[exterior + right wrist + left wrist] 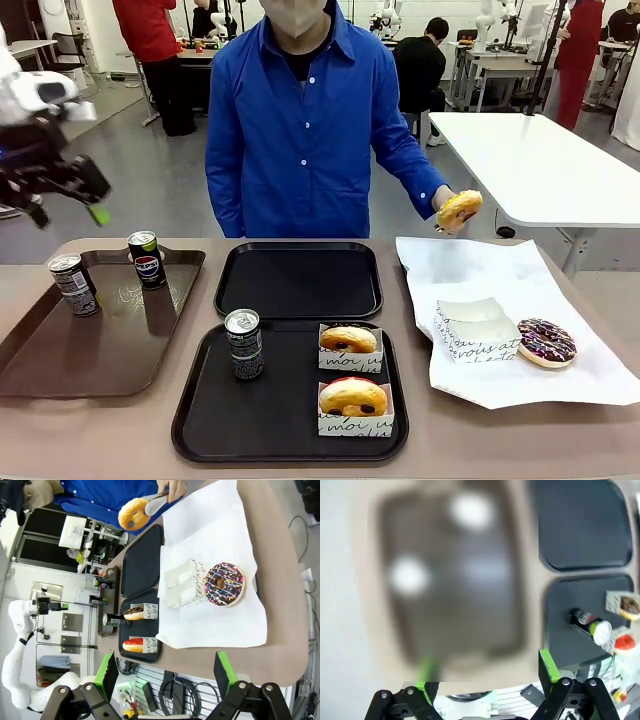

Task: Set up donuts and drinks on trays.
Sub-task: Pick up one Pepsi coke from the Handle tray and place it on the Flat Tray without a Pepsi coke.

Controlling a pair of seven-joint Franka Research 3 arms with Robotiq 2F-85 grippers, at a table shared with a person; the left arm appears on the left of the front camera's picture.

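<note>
The near black rectangular plastic tray [200, 425] with rounded corners lies at the robot's edge of the tan tabletop [500, 440]. On its left part stands a slim dark patterned can with a silver top [243, 343]. On its right part two ring donuts sit one behind the other, each in a small white paper sleeve with black script: the far sleeved donut [348, 339] is golden-brown and the near sleeved donut [352, 397] has a red rim. A second, matching far black tray [298, 282] lies just behind the near black tray, its surface bare. To the left of the near black tray is a longer brown tray [60, 360] carrying two more cans, a grey patterned can [75, 284] and a black can with a blue and red logo [147, 259]. The left tool [68, 212] hangs in the air above that brown tray, green pads wide apart and nothing between them, as its own camera [486, 670] also shows. To the right of the near black tray a white paper sheet [500, 275] holds an empty white paper sleeve [470, 328] and, touching it, a chocolate-iced sprinkled donut [546, 341]. Above the sheet's far edge, the person's hand [443, 200] holds a yellow-iced donut [459, 209] in metal tongs [157, 502]. The right tool [164, 672] is also spread open and empty.
</note>
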